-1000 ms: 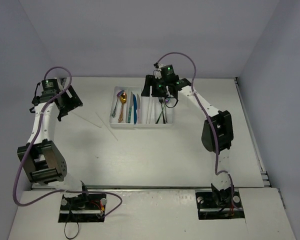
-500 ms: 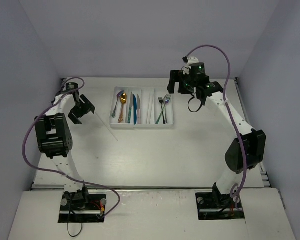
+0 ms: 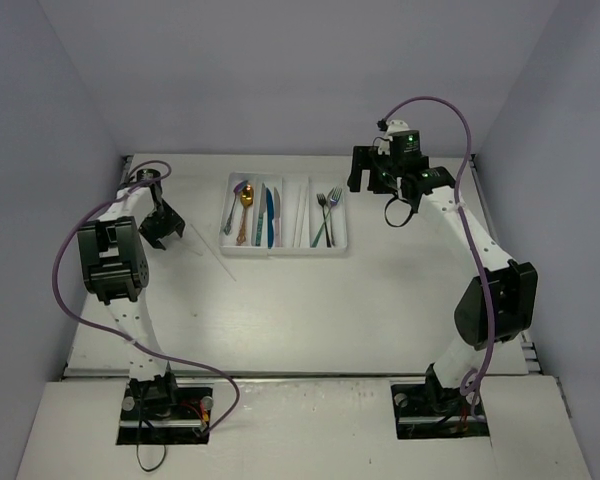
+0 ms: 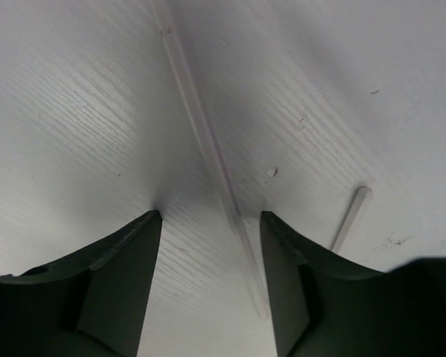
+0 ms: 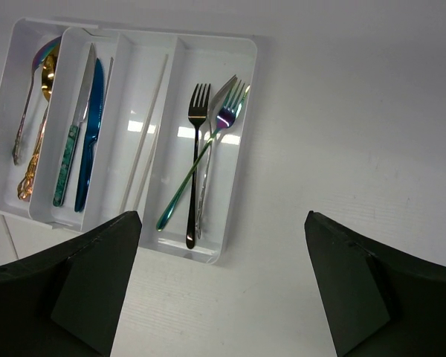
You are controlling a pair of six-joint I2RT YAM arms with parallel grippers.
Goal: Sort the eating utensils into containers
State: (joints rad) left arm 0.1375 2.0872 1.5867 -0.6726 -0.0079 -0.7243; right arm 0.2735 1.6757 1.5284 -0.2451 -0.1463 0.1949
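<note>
Tabletop, far left: left claw down low, parted, astride a pale stick, not clamped on it. Second stick lying just beside. Mid-tabletop, tray: spoons in leftmost compartment, then knives, thin sticks, forks rightmost. Right claw: spread wide, empty, hovering right of tray.

top: overhead, whole table | left wrist: table close-up | right wrist: above tray, shared with top
</note>
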